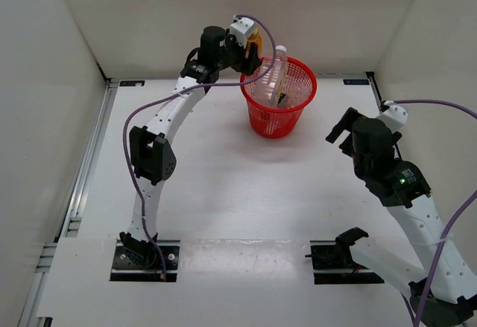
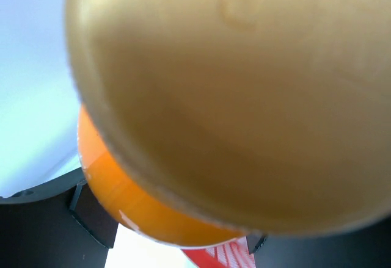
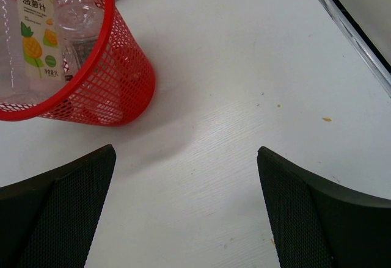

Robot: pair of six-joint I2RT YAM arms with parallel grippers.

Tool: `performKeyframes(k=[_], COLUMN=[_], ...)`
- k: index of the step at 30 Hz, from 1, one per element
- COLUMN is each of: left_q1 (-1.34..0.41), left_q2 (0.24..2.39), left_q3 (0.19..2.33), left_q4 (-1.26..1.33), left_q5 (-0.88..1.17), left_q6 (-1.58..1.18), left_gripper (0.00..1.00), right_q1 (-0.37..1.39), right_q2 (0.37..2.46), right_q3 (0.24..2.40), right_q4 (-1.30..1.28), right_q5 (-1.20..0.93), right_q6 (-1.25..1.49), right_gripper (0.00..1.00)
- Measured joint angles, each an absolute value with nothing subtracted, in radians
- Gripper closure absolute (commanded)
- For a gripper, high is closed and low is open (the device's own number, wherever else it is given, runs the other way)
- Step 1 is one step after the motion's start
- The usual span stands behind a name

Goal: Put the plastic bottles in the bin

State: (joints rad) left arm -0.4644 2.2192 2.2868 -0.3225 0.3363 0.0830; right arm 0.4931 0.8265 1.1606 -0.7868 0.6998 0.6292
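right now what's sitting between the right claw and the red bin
Nothing: only bare white tabletop lies between the open right claw and the red mesh bin, clearest in the right wrist view.

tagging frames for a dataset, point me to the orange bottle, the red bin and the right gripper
orange bottle (image 2: 137, 210), left wrist view, on its orange body
red bin (image 1: 277, 122), top external view, on its front lattice wall
right gripper (image 3: 186, 152), right wrist view, midway between its open fingertips
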Motion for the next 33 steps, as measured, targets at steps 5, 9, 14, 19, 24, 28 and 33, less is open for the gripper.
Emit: performKeyframes(k=[5, 9, 14, 19, 24, 28, 33], left_q1=[-0.465, -0.464, -0.465, -0.477, -0.529, -0.564, -0.579], left_q2=[2.207, 2.207, 2.176, 2.119, 2.081, 2.079, 2.08], left_q3=[2.167, 2.134, 2.07, 1.988, 1.958, 1.958, 1.973], left_q4=[-0.329, -0.335, -0.326, -0.333, -0.337, -0.338, -0.347], left_q5=[0.328, 0.323, 0.329, 0.336, 0.335, 0.323, 0.25], left_q6=[0.086, 0.094, 0.12, 0.185, 0.292, 0.37, 0.457], left_gripper=[0.9, 0.9, 0.78, 0.73, 0.72, 0.71, 0.71], right_q1=[0.493, 0.493, 0.493, 0.493, 0.493, 0.493, 0.493], right_q2=[0.831, 0.831, 0.828, 0.825, 0.825, 0.825, 0.828], right_q3=[1.153, 1.153, 1.153, 1.153, 1.153, 1.153, 1.147], right_q4=[-0.787, -0.787, -0.787, -0.787, -0.787, -0.787, -0.787], right_q5=[0.697, 0.693, 0.691, 0.688, 0.674, 0.669, 0.662], right_q6=[0.63, 0.63, 0.63, 0.63, 0.63, 0.63, 0.63], right_gripper=[0.0, 0.0, 0.0, 0.0, 0.0, 0.0, 0.0])
